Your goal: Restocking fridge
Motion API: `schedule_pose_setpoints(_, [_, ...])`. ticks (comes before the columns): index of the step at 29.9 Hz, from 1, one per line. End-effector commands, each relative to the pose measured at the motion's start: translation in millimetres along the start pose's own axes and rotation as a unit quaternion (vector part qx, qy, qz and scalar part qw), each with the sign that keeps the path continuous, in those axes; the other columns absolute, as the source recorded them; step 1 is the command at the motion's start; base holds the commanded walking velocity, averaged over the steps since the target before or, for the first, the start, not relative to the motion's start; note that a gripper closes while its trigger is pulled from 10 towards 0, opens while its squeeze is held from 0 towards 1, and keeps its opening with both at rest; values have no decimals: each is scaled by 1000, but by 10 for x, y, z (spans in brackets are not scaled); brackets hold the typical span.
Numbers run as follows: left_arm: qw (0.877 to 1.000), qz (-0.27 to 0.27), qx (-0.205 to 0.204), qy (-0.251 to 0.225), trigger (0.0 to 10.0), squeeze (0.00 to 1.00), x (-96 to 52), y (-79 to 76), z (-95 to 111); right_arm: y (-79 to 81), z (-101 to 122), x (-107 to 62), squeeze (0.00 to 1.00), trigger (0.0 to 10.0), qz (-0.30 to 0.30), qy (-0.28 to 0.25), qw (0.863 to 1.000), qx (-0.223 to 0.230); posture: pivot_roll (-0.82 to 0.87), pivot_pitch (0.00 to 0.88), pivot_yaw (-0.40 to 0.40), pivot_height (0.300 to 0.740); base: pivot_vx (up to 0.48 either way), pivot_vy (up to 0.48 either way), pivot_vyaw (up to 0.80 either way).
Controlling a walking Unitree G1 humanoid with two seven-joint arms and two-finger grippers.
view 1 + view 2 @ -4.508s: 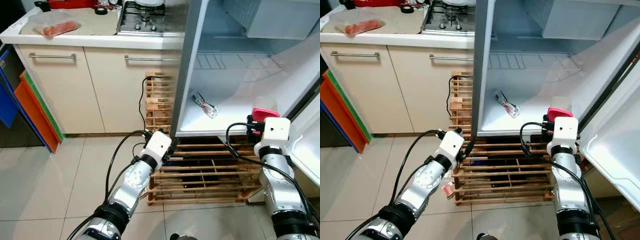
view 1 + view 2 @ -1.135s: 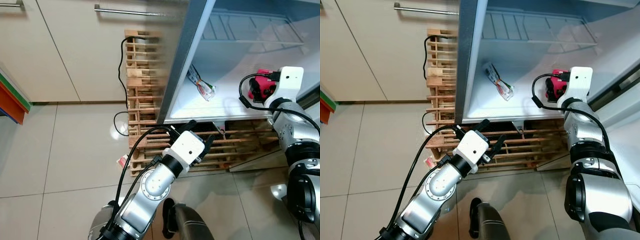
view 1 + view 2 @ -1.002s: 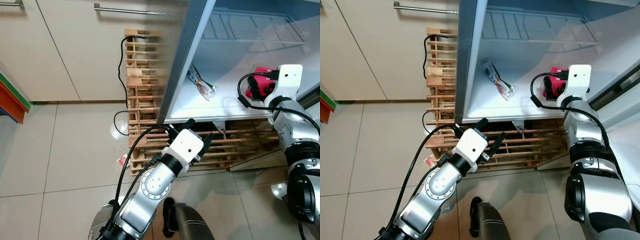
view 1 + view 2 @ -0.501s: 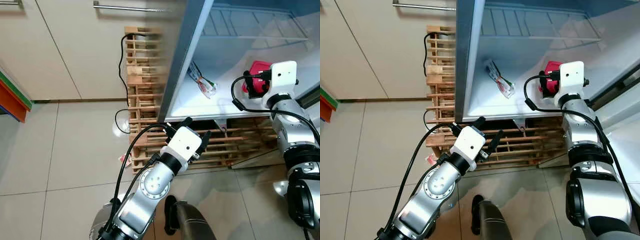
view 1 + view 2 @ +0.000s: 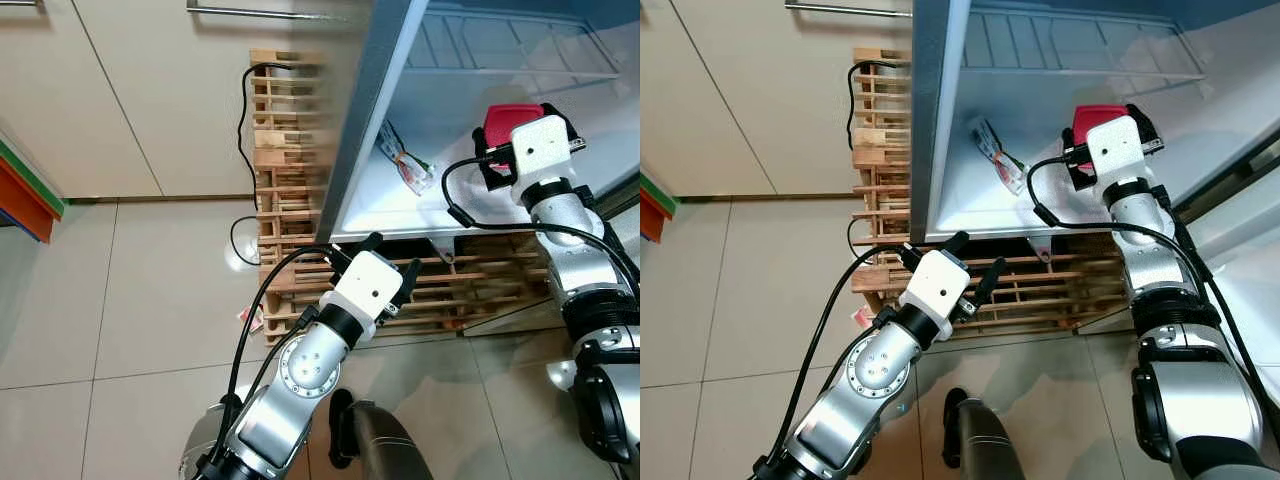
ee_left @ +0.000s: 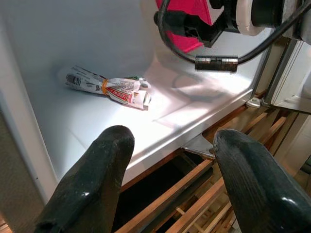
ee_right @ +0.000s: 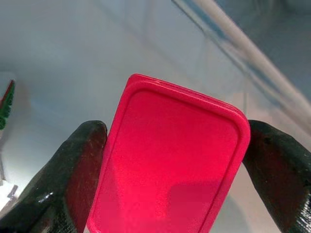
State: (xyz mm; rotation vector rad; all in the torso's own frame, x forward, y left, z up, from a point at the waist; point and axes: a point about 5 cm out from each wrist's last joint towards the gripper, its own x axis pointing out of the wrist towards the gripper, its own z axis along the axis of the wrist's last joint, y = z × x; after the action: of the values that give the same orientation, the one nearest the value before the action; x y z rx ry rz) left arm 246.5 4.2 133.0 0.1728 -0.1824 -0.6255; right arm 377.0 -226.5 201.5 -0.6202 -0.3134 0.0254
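A red-lidded container [image 5: 508, 117] hangs above the white bottom shelf [image 5: 445, 207] inside the open fridge. My right gripper [image 7: 177, 170] is shut on it, one black finger [image 7: 80, 165] on each side of the lid [image 7: 170, 155]. A rolled snack packet [image 5: 405, 166] lies on the same shelf, to the container's left, and also appears as the packet [image 6: 109, 88] in the left wrist view. My left gripper [image 5: 382, 262] stands open and holds nothing, low in front of the shelf's front edge, with its fingers [image 6: 97, 184] spread wide.
A wire rack [image 5: 515, 55] spans the fridge above the shelf. The fridge rests on a wooden pallet [image 5: 285, 150] with a black cable [image 5: 243, 120] running over it. Cream cabinets [image 5: 150, 90] stand to the left, with orange and green boards [image 5: 22, 200] at the far left.
My right gripper has carried the red-lidded container deeper over the fridge shelf. The left gripper has stayed about where it was, open.
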Motion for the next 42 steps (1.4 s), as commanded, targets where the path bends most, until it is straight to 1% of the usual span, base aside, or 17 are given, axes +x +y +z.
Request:
schedule_pose_setpoints(1, [998,-22,-54,-2,10000,0,-28,-325,55,-18,1,-37,1000,10000,6,-17,999,-44,-45,319,-134,740,0,0,0])
schedule_pose_setpoints(6, [998,-23,-54,0,10000,0,-33,-328,49,85,63,-64,1000,10000,43,-59,989,-126,-45,318,-130,740,0,0,0])
schedule_pose_setpoints(12, [998,-22,-56,0,10000,0,-22,-323,55,179,47,-108,1000,10000,70,-80,977,-182,-46,322,-132,740,0,0,0])
schedule_pose_setpoints(18, [998,-21,-58,2,10000,0,-25,-317,53,178,-12,-113,1000,10000,70,-66,978,-183,-46,324,-134,740,0,0,0])
schedule_pose_setpoints(20, [998,-21,-58,2,10000,0,-26,-318,54,153,-45,-101,1000,10000,54,-45,985,-160,-46,324,-134,740,0,0,0])
schedule_pose_setpoints(23, [998,-20,-59,3,10000,0,-25,-316,51,95,-139,-76,1000,10000,16,16,997,-75,-40,320,-134,740,0,0,0])
schedule_pose_setpoints(24, [998,-20,-59,3,10000,0,-26,-312,46,53,-217,-68,1000,10000,-14,61,998,-9,-38,316,-132,740,0,0,0])
schedule_pose_setpoints(25, [998,-20,-59,3,10000,0,-26,-312,46,53,-217,-68,1000,10000,-14,61,998,-9,-38,316,-132,740,0,0,0])
schedule_pose_setpoints(26, [998,-19,-59,4,10000,0,-25,-308,45,32,-271,-64,1000,10000,-34,92,995,31,-38,316,-132,740,0,0,0])
schedule_pose_setpoints(27, [998,-19,-60,4,10000,0,-26,-305,44,24,-304,-63,1000,10000,-45,111,991,56,-37,313,-131,740,0,0,0])
schedule_pose_setpoints(29, [998,-19,-60,4,10000,0,-27,-303,42,26,-302,-47,1000,10000,-49,116,989,81,-33,308,-129,740,0,0,0])
schedule_pose_setpoints(31, [998,-20,-59,3,10000,0,-27,-303,44,35,-281,-23,1000,10000,-49,115,989,82,-32,303,-128,740,0,0,0])
schedule_pose_setpoints(32, [998,-20,-59,3,10000,0,-25,-303,48,37,-273,-12,902,10000,-49,116,989,81,-32,303,-128,740,0,0,0])
schedule_pose_setpoints(33, [998,-21,-59,2,10000,0,-24,-304,51,40,-265,-2,0,10000,-50,116,988,84,-30,298,-128,740,0,0,0])
schedule_pose_setpoints(37, [998,-21,-59,2,10000,0,-21,-305,55,42,-253,12,0,10000,-53,117,988,89,-28,295,-128,740,0,0,0])
schedule_pose_setpoints(38, [998,-21,-59,1,10000,0,-18,-304,59,43,-243,23,0,0,-54,117,987,99,-26,294,-128,740,0,0,0])
schedule_pose_setpoints(42, [998,-20,-59,1,10000,0,-24,-297,59,48,-210,63,0,0,-55,117,984,126,-22,296,-125,740,0,0,0])
